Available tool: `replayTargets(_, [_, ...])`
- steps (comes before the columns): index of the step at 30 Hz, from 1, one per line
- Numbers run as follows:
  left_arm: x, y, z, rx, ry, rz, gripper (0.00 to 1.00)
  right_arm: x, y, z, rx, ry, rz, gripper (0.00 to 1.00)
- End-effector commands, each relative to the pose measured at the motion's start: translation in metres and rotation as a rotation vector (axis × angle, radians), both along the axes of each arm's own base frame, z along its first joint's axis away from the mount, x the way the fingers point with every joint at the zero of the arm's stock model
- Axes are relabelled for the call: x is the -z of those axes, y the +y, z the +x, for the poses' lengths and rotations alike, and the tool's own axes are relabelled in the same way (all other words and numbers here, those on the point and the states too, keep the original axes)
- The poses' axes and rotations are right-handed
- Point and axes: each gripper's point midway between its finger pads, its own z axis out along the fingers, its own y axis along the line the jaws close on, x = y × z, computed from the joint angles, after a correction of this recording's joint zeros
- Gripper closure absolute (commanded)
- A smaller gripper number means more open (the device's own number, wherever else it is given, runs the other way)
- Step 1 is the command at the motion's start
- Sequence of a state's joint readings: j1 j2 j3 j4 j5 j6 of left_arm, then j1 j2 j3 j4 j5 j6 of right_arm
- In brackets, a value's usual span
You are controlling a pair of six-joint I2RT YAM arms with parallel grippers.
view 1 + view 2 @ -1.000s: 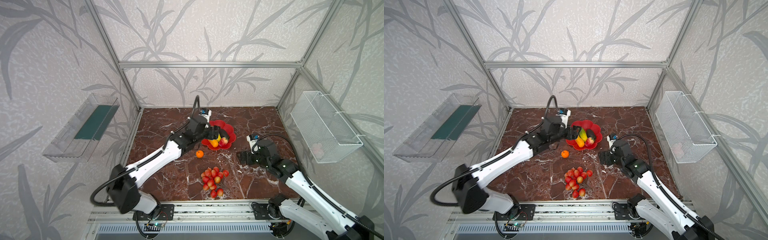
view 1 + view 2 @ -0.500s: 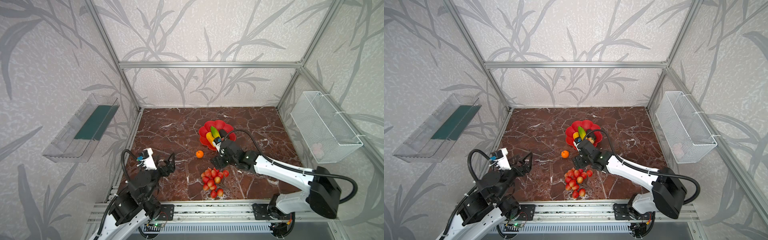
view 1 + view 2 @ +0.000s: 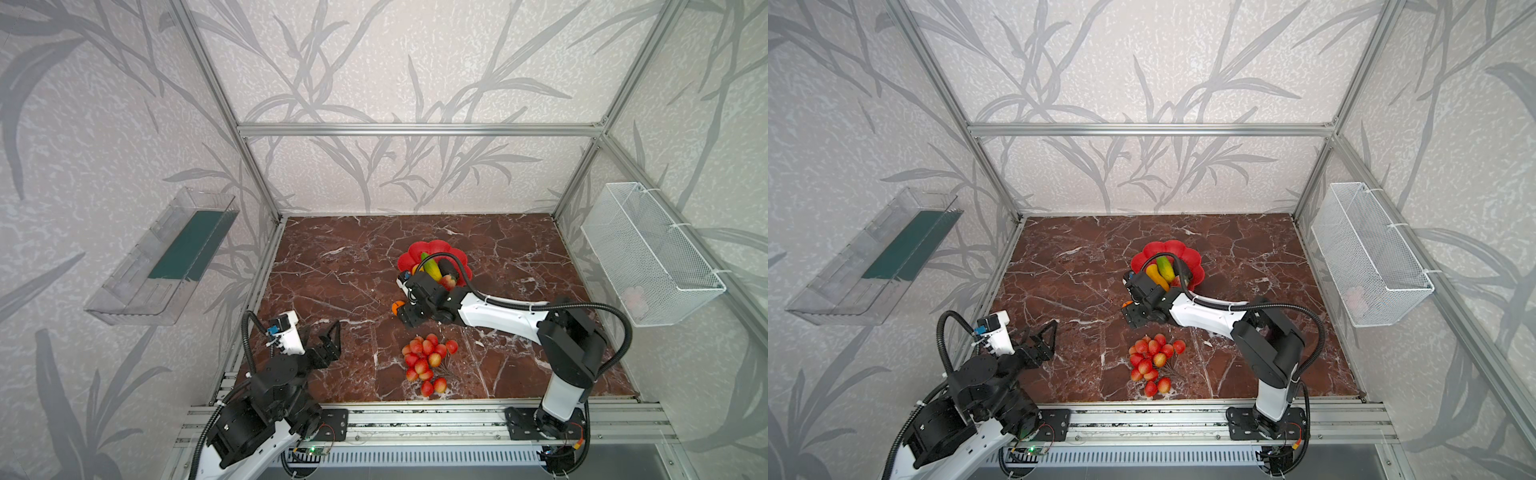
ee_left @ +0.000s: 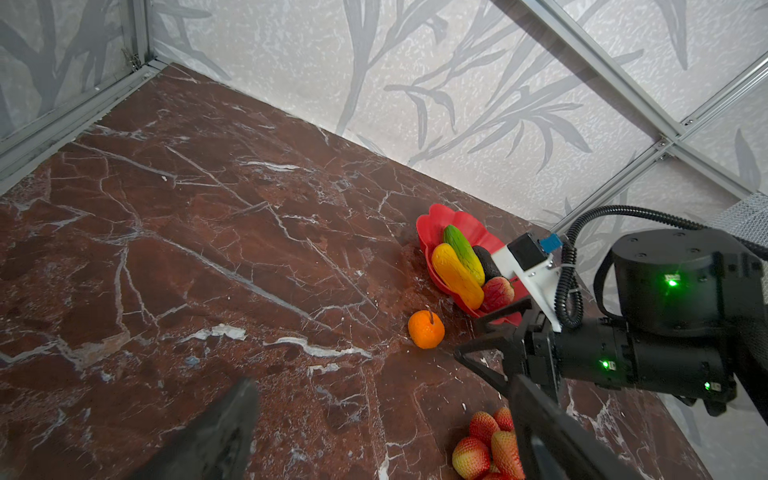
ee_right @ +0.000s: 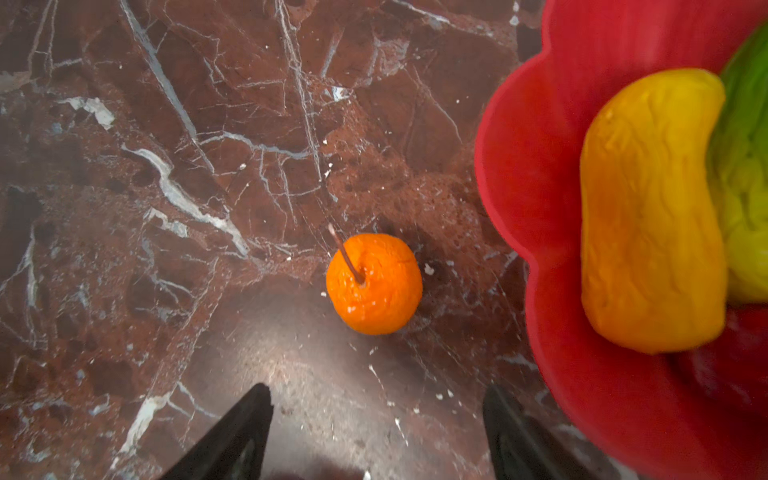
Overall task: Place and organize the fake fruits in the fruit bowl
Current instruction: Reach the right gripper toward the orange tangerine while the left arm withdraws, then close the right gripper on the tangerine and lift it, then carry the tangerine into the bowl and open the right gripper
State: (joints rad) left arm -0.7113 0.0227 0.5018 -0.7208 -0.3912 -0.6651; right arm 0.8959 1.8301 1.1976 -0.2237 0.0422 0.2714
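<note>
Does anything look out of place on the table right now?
Two fruits sit outside the fruit bowl: the orange tangerine lies on the marble just beside its rim, and the cherry bunch sprawls nearer the front edge. Nothing looks spilled or damaged.

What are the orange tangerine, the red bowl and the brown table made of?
The orange tangerine looks like soft plastic or foam: glossy, wrinkled skin, thin stick stem. The red bowl seems moulded plastic, smooth and slightly glossy, evenly coloured; possibly glazed ceramic. The tabletop looks like red-brown marble with white veins, shiny enough to reflect light, though maybe a printed sheet.
</note>
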Motion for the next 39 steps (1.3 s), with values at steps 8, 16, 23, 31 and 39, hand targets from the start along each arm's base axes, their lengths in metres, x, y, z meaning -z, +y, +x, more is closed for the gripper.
replayTargets(8, [0.000, 0.010, -0.004, -0.037, 0.008, 0.003, 0.06, 0.023, 0.033, 0.021, -0.027, 0.001, -0.025, 0.26])
replayTargets(16, [0.002, 0.013, -0.003, -0.051, 0.007, 0.005, 0.06, 0.037, 0.038, 0.028, -0.028, 0.004, -0.056, 0.41])
replayTargets(23, [0.003, 0.012, -0.003, -0.052, 0.008, 0.004, 0.06, -0.001, 0.038, 0.022, -0.034, -0.009, 0.006, 0.62])
replayTargets(31, [0.001, 0.007, -0.003, -0.024, -0.002, 0.002, 0.06, -0.086, -0.008, 0.029, 0.029, -0.170, 0.086, 0.66])
replayTargets(39, [0.000, 0.005, -0.003, -0.012, -0.005, -0.002, 0.06, -0.069, -0.072, 0.066, 0.164, -0.133, 0.062, 0.66])
